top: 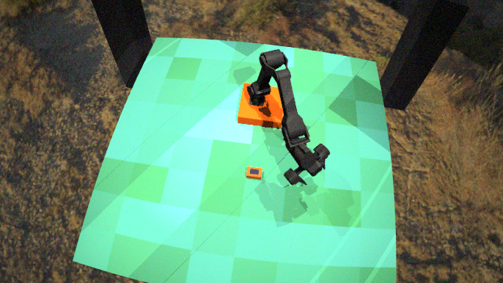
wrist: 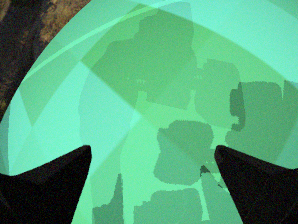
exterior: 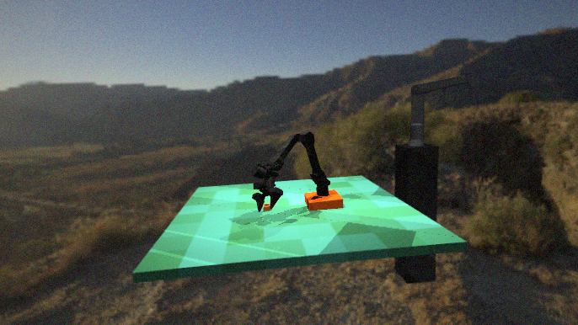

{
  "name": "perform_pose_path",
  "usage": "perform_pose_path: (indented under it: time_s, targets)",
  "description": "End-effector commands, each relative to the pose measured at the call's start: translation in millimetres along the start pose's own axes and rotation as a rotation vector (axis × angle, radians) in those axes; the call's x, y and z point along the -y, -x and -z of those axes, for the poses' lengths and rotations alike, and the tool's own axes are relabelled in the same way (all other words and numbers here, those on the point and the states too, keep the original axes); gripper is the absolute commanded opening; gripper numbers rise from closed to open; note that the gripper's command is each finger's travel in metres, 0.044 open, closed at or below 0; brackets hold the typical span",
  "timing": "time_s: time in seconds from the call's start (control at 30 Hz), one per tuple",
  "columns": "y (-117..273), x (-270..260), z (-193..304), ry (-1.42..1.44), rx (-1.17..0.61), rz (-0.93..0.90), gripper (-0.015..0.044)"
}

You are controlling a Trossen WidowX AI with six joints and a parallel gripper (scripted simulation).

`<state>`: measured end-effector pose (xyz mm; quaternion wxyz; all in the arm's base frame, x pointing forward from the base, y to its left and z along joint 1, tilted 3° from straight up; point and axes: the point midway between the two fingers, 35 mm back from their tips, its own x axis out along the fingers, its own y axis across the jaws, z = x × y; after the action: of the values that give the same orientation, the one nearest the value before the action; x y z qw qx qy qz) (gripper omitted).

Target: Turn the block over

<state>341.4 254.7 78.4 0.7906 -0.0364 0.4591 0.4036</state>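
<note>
Jaws spread wide, holding nothing, gripper [top: 301, 177] up off the worktop [top: 154, 220] beside the block [top: 254, 172], mid-worktop, marked face up; from outside, gripper [exterior: 267, 203] framing block [exterior: 266, 206]; at the wrist, only worktop [wrist: 166, 63] between dark fingers.

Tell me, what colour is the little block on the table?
Orange, with a dark patch on its upward face. The block shows best in the top view.
</note>
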Motion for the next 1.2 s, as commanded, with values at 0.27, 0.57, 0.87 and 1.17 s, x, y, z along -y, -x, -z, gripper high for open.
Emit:
perform_pose_path:
  time_s: [0.27,0.57,0.87,1.17]
  targets:
    - [128,134,74,-0.552,-0.359,0.481,0.044]
    - [139,145,93,-0.618,-0.413,0.531,0.044]
    - [110,157,112,-0.618,-0.413,0.531,0.044]
    - [103,161,117,-0.618,-0.413,0.531,0.044]
